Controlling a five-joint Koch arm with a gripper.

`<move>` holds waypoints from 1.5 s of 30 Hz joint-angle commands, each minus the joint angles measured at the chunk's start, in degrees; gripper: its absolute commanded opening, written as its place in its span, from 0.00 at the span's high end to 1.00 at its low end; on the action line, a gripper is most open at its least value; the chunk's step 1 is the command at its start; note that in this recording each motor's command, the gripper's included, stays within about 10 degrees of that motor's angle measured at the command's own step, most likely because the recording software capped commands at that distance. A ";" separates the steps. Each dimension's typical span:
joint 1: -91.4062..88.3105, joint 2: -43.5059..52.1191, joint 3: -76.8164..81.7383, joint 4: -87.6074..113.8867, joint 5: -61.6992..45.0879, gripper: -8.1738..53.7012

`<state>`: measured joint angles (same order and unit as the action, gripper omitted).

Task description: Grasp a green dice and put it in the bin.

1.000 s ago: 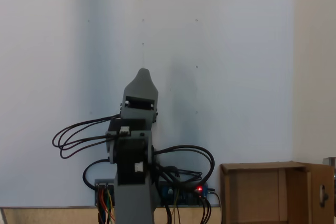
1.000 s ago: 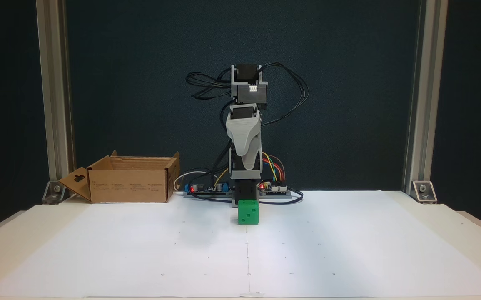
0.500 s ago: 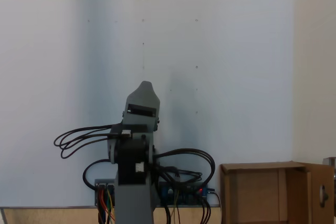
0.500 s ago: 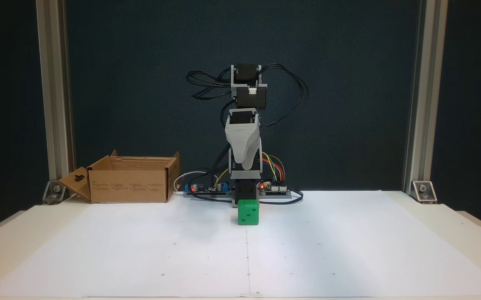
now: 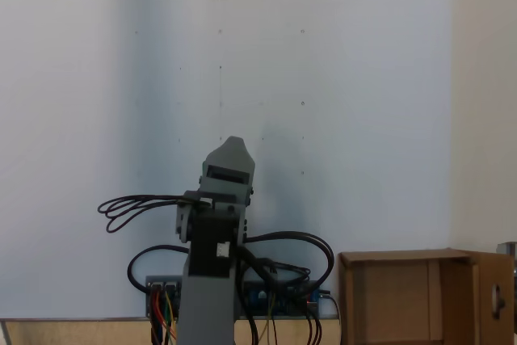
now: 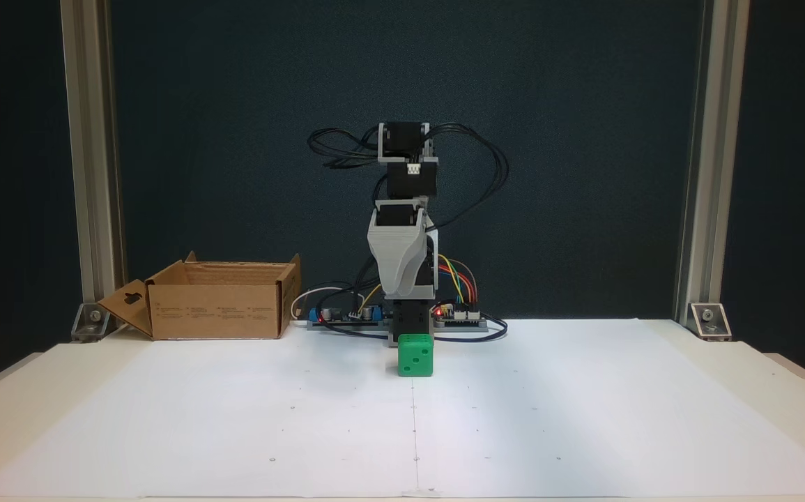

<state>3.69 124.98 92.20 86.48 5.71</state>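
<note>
One green dice [image 6: 415, 355] sat on the white paper [image 6: 548, 418], low down under the gripper [image 6: 399, 284] and a touch to its right in a fixed view, not touching it. Showed three dark dots on the front face. Hung up in the air, that gripper, grey and pointing down, with the black motors [image 6: 408, 162] and loops of black wire [image 6: 475, 157] stacked above it. Pointed almost straight down at the paper [image 5: 323, 103] in a fixed view, with only one grey tip [image 5: 232, 148] to see. Could not tell whether the jaws were spread or pressed together, one lying behind the other. Held nothing that could be seen. Stood well off to the left of the gripper in a fixed view, the bin [image 6: 217, 303], brown cardboard, open on top, with one flap sticking out on its far left side. Sat low and to the right of the gripper in a fixed view [image 5: 420, 300], that same bin, empty as far as could be seen. Glowed red behind the gripper, down at the arm's foot, two small lights on the boards [image 6: 454, 315], with bright wires [image 6: 454, 275] curling up beside them.
</note>
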 commanded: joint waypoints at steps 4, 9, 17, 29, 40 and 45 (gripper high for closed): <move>-2.72 -0.09 0.09 -0.18 -2.64 0.17; -2.72 -0.09 1.58 -2.11 -2.55 0.17; -2.99 -1.49 6.86 -8.17 -2.64 0.17; -3.08 -3.60 9.14 -12.30 -4.22 0.17; -3.78 -3.60 10.46 -12.39 -3.96 0.17; -6.68 -3.60 12.57 -12.48 -3.87 0.17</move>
<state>-2.02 121.29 105.38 75.41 4.92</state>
